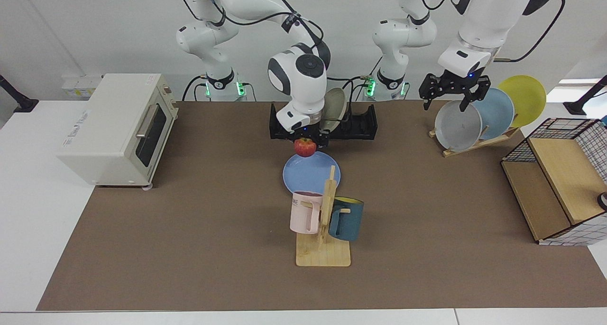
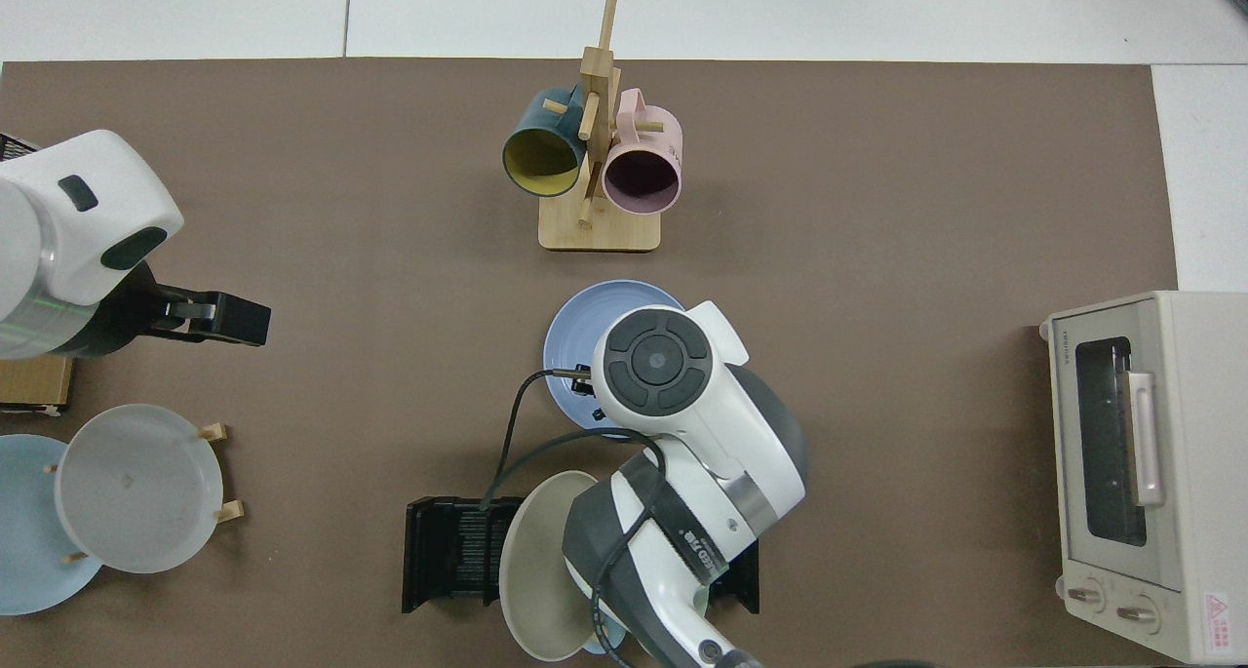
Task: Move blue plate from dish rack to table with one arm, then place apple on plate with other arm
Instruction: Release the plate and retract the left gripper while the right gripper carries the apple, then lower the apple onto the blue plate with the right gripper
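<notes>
Now: right jaws clamped on apple (image 1: 305, 147), hovering above far rim of blue plate (image 1: 303, 178) on counter. Left jaws spread, empty, waiting by grey plate (image 1: 457, 125). Risk: off-centre release, apple rolling off rim.

Holding small red apple (image 1: 305, 146) in right gripper (image 1: 306, 140) just above round periwinkle-blue plate (image 1: 310, 174); left gripper (image 1: 451, 91), fingers spread, waiting well aside from that plate.

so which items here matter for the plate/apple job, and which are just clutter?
In play:
blue plate, flat on the table
apple, held by the right gripper above the plate
dish rack
left gripper, open, waiting

Clutter:
toaster oven
mug stand
grey plate
wire basket
</notes>
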Robot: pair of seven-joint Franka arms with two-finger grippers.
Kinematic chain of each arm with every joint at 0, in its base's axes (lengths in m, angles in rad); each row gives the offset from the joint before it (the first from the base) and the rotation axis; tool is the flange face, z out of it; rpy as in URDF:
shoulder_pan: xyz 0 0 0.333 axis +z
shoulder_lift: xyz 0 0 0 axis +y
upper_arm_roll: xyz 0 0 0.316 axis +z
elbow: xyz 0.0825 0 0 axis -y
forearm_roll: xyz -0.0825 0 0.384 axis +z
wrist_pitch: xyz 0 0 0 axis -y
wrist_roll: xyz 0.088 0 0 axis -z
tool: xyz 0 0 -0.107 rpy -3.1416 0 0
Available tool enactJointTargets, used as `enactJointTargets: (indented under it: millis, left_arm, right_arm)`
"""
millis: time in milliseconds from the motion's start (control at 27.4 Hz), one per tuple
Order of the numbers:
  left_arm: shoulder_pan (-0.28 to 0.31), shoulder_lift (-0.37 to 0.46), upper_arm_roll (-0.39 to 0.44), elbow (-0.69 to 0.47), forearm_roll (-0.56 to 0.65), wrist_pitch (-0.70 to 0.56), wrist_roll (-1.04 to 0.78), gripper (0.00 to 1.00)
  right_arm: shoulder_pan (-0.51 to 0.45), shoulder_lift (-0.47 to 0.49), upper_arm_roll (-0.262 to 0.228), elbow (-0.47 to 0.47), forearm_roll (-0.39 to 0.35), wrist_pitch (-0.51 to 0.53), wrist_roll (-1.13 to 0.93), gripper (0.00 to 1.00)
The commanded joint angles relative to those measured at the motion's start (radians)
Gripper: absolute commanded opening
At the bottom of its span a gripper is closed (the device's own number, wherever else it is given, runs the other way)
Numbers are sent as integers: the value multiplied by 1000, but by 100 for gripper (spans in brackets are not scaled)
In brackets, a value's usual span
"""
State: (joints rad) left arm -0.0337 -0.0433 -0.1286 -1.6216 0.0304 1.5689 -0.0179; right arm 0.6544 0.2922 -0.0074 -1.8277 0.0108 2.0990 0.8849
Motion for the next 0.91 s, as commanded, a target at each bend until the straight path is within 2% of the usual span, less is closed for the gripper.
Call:
enactJointTargets:
  millis: [0, 109, 219, 328, 401, 875]
  left_arm:
    - [3, -17, 6, 0, -4, -13, 15, 100]
    - [3, -17, 6, 0, -15, -13, 13, 100]
    - [8, -18, 10, 0, -75, -20, 1, 100]
    - [18, -24, 30, 0, -107, -53, 10, 100]
    - [18, -24, 32, 0, -107, -69, 13, 100]
    - [20, -36, 32, 0, -80, -93, 10, 100]
  right_arm:
    - [1, 90, -6, 35, 9, 75, 34, 0]
    - [-4, 91, -6, 33, 11, 76, 31, 0]
    - [-7, 99, -6, 31, 18, 78, 31, 0]
    - [-7, 107, -6, 25, 90, 93, 23, 0]
    - [1, 116, -6, 16, 103, 108, 19, 0]
    - [-7, 137, -6, 13, 110, 141, 17, 0]
